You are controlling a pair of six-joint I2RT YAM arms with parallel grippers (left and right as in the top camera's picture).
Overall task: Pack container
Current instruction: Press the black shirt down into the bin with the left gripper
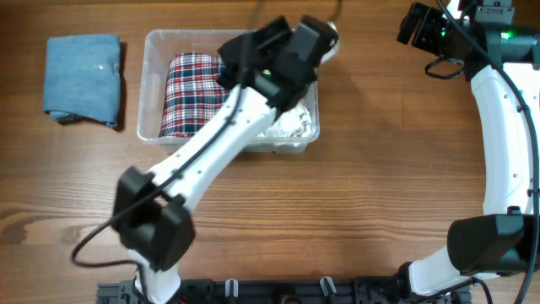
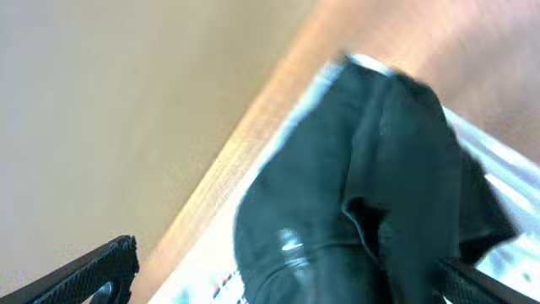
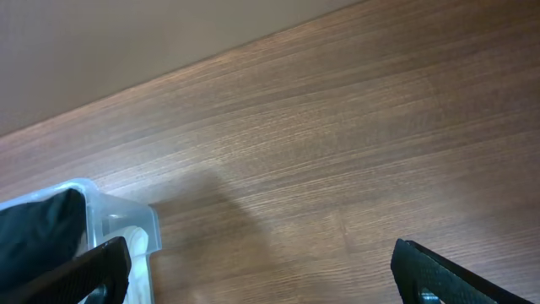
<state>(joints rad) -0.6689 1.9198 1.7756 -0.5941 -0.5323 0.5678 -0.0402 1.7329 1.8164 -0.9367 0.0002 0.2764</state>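
Two arms in play, and nearest us the left arm (image 1: 211, 152) slants up from its base across the wooden table (image 1: 363, 186) to the container (image 1: 152, 127). That clear bin sits left of centre, toward the far edge, and it already holds a red plaid cloth (image 1: 187, 93) folded along its left side and a white crumpled cloth (image 1: 294, 125) in its near right corner. Over the bin's far right part hangs the left gripper (image 2: 283, 279), fingers spread wide and clamped on nothing, with a black cloth (image 2: 380, 169) bunched between and beyond them. Left of the bin, apart from it, lies a folded blue cloth (image 1: 83, 78). Farthest back on the right, the right gripper (image 3: 257, 253) hovers over bare wood, jaws wide apart too, the bin's corner just at the left edge of its view.
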